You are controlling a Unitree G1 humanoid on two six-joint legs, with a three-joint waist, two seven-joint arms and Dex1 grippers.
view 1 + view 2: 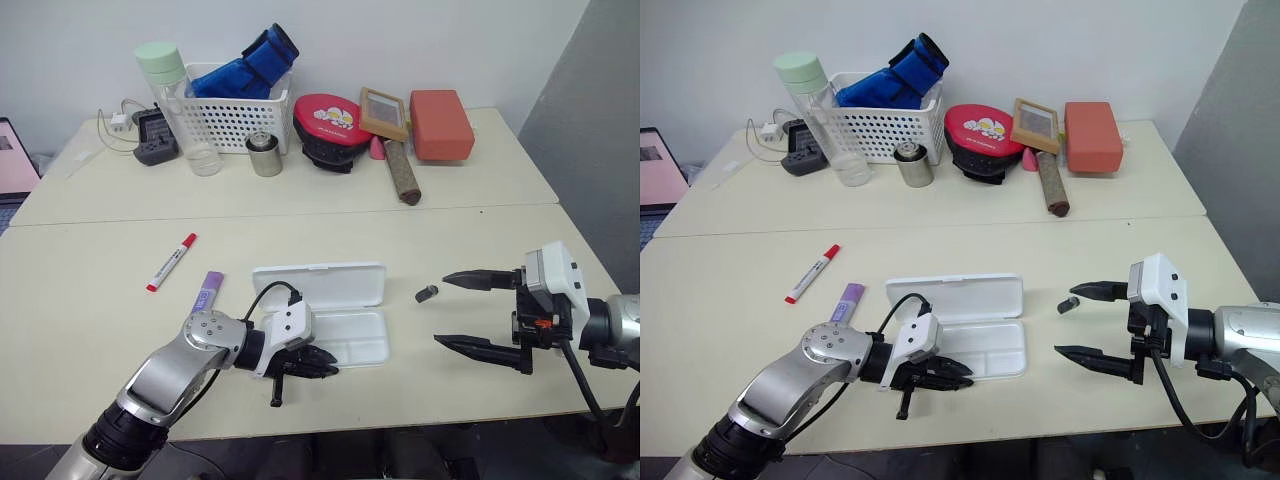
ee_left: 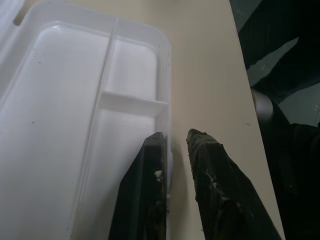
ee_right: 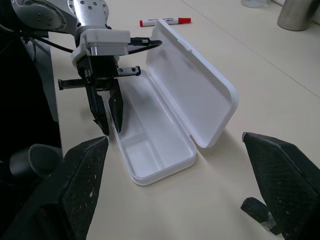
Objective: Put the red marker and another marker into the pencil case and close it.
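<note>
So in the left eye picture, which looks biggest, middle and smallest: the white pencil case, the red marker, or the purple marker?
1. The pencil case, lying open, looks far the biggest.
2. The red marker, long and slim.
3. The purple marker, shorter but thicker.

Both markers lie about equally far from the camera, so their order looks fair.
</note>
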